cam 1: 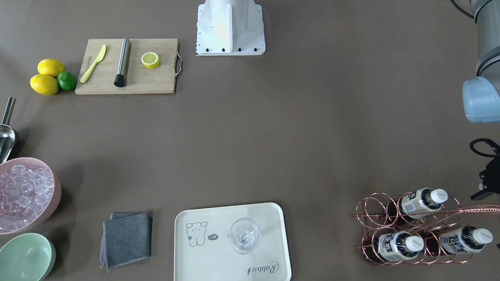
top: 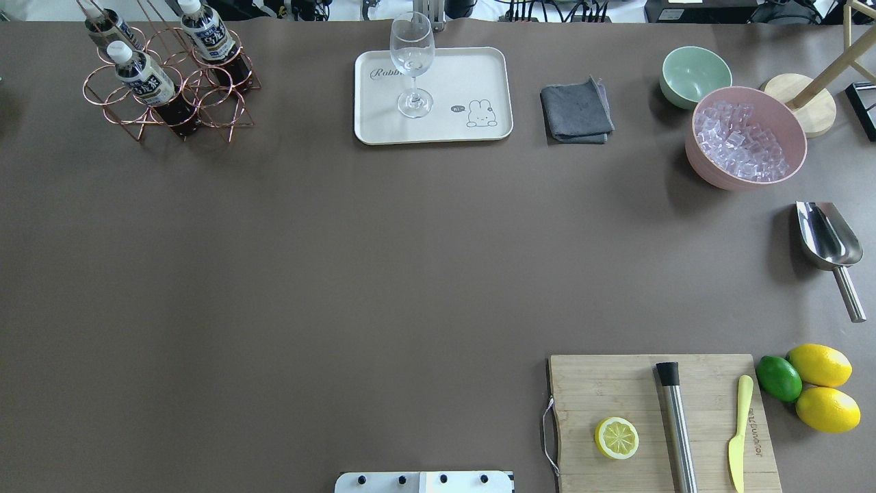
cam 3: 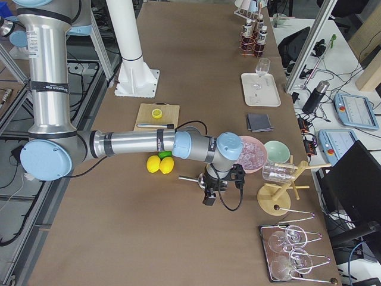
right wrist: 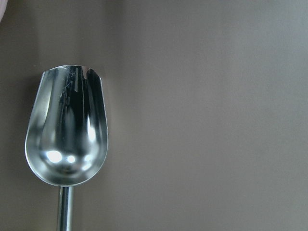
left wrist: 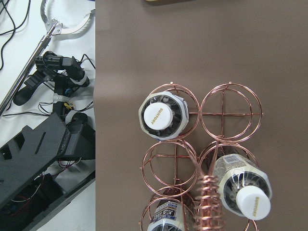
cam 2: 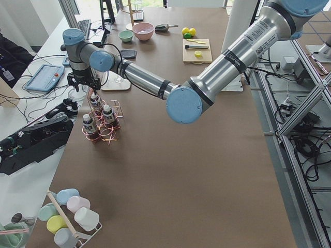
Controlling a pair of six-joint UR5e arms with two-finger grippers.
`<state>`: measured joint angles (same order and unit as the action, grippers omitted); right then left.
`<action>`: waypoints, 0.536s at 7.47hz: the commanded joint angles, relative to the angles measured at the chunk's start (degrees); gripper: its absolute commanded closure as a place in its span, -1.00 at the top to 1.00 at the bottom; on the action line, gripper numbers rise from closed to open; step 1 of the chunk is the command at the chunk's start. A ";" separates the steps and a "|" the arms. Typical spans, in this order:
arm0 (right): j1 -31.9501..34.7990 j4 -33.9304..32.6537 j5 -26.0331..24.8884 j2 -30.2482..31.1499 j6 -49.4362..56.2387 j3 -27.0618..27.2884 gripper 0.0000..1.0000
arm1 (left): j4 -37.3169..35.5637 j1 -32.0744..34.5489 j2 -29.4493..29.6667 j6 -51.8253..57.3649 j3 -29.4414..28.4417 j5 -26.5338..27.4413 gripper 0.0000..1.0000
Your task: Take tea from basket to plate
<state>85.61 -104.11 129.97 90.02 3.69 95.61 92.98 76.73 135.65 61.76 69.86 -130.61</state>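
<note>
Three tea bottles all sit upright in the copper wire basket at the table's far corner on the robot's left; none is on the tray. In the left wrist view they fill three of the six rings in a staggered pattern: a white cap in one end ring, one in the opposite middle ring, and one at the other end, cut off by the frame. The rings between them are empty, and the coiled handle rises in the middle. The cream tray with its cartoon drawing is well apart from the basket along the same table edge and holds only an upright wine glass. The left gripper hangs over the basket, above the bottle caps; its jaws are wide open, though no fingers show in the wrist view. The right gripper hangs low at the other end of the table over a metal scoop that lies flat on the table; its jaws are wide open too. Beside the scoop are a pink bowl of ice and a green bowl, and a folded grey cloth lies between the bowls and the tray. A cutting board near the robot base holds a lemon half, a yellow knife and a metal rod, with two lemons and a lime touching one another just beside it.
</note>
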 commanded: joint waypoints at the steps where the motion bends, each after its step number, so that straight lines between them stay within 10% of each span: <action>1: 0.00 0.05 0.02 -0.10 0.00 0.19 1.00 | 0.01 0.26 -0.64 0.64 0.71 -0.34 -1.00; 4: 0.00 0.05 0.11 -0.10 0.00 0.37 1.00 | -0.69 0.52 -2.76 2.83 4.48 -0.34 -1.00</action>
<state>85.61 -104.09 130.06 90.05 3.69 95.89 92.91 77.03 133.31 63.06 72.68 -130.95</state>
